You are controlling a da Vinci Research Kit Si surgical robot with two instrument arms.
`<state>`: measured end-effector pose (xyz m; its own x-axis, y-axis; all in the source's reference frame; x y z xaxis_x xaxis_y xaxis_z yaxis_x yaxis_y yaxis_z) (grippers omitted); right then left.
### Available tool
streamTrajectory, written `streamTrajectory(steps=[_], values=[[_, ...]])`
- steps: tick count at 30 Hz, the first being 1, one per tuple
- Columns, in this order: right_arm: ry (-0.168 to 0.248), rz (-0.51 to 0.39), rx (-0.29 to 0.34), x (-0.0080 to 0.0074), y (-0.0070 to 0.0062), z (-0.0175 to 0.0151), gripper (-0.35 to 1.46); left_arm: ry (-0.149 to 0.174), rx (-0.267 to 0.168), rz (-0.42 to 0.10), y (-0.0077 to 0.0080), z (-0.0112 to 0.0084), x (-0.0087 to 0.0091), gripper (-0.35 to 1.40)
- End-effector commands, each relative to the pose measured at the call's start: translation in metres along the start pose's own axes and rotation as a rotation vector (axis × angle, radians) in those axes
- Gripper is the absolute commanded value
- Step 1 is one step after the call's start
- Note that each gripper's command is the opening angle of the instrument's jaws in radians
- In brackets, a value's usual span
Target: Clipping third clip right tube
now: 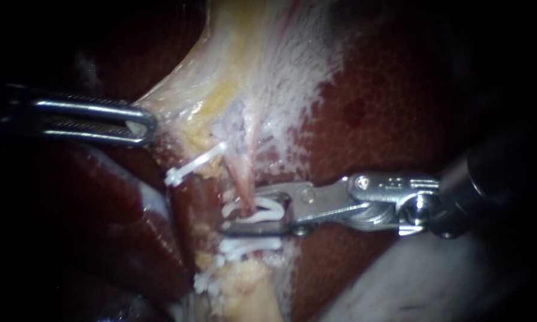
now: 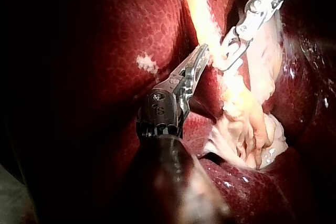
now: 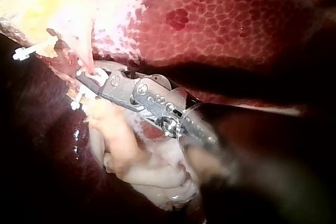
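Two views (not left wrist) show a clip.

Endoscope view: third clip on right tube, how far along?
Done: lower clip sits on the right tube. In hand: right instrument holds a new clip astride the tube, above it; left instrument grips pale tissue. Left: close the clip fully, release.

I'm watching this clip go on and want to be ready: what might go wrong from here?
1. The new clip in the right instrument's jaws sits close above the lower clip; the two may crowd each other on the tube.
2. The left instrument grips pale tissue; if it slips, the tube could shift out of the new clip.
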<state>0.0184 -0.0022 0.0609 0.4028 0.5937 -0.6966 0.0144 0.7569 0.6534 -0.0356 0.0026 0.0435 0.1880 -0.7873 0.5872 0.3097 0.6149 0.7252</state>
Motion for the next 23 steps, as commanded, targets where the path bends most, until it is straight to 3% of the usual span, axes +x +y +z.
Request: streamTrajectory(steps=[1, 23], values=[[0.000, 0.006, 0.000, 0.0000, 0.0000, 0.0000, -0.14, 0.000, 0.000, 0.000, 0.0000, 0.0000, 0.0000, -0.35], [0.000, 0.005, 0.001, -0.0002, -0.0001, 0.0000, -0.21, 0.000, -0.001, 0.000, 0.0000, 0.0002, 0.0000, -0.35]])
